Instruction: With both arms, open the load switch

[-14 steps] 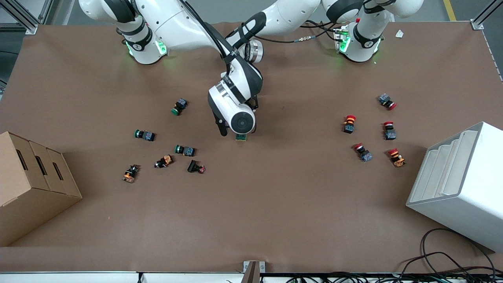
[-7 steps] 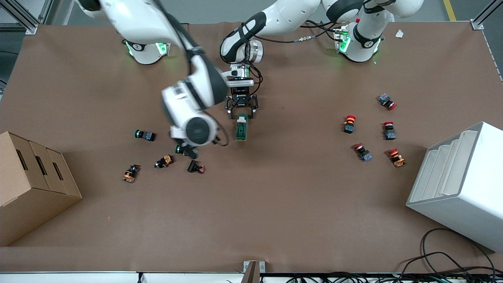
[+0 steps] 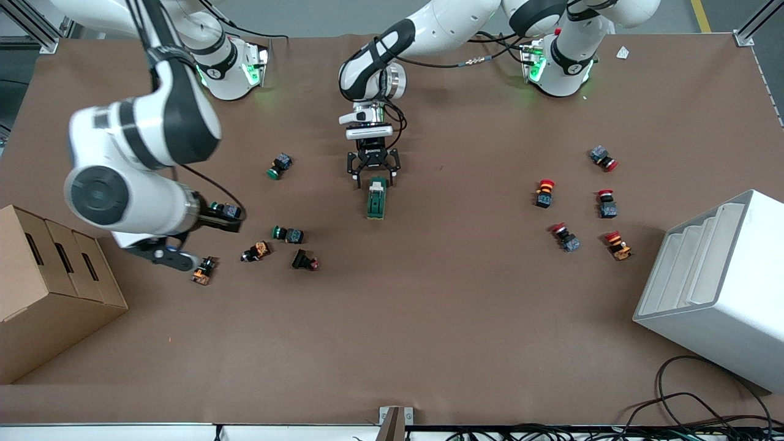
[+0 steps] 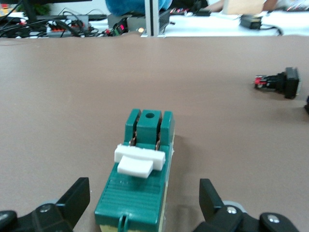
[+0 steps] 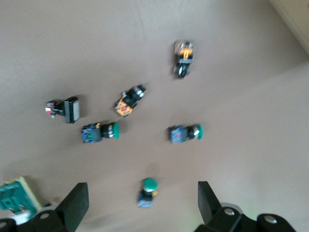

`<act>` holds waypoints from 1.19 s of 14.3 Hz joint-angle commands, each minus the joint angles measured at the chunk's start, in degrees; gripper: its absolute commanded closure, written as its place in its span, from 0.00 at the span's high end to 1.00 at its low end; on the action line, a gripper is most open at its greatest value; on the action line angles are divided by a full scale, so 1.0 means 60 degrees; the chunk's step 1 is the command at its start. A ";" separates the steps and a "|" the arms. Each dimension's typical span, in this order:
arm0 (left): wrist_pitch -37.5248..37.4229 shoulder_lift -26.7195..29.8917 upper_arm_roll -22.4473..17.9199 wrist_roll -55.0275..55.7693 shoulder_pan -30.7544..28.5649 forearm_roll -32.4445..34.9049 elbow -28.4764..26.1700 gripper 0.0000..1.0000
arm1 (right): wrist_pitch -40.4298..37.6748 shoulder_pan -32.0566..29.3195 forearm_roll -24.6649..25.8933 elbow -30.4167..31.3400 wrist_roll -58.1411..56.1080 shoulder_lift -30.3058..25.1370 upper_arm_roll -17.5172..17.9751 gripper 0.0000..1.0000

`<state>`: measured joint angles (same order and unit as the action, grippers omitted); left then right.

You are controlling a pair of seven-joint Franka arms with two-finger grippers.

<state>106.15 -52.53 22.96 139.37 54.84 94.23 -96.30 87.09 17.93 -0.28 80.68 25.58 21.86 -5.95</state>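
The dark-green load switch (image 3: 375, 201) lies mid-table, its white toggle (image 4: 139, 161) up across its top. My left gripper (image 3: 374, 179) is low at the switch's end that is farther from the front camera. It is open, a finger (image 4: 77, 195) on each side of the block (image 4: 137, 198), and neither touches it. My right gripper (image 3: 229, 220) hangs high over the green push-buttons toward the right arm's end. It is open and empty (image 5: 140, 203). The switch shows at the edge of the right wrist view (image 5: 14, 198).
Green and orange push-buttons (image 3: 288, 234) lie scattered toward the right arm's end, beside a cardboard box (image 3: 43, 288). Red push-buttons (image 3: 544, 193) lie toward the left arm's end, near a white slotted rack (image 3: 716, 288). Cables (image 3: 704, 404) lie at the near edge.
The right arm has swung away from over the load switch toward its own end of the table and risen. The left gripper has stayed open at the switch, which has not moved.
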 commanded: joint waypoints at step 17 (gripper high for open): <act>0.0092 0.1780 0.0597 -0.5823 -0.1360 -0.4978 0.2120 1.00 | 0.0119 -0.3326 0.0252 -0.0511 -0.5508 -0.0743 0.0289 1.00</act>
<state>106.39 -45.23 25.75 109.18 48.89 68.48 -83.69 87.47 -1.24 0.29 77.48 -6.94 17.75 -5.32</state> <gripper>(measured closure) 0.000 0.000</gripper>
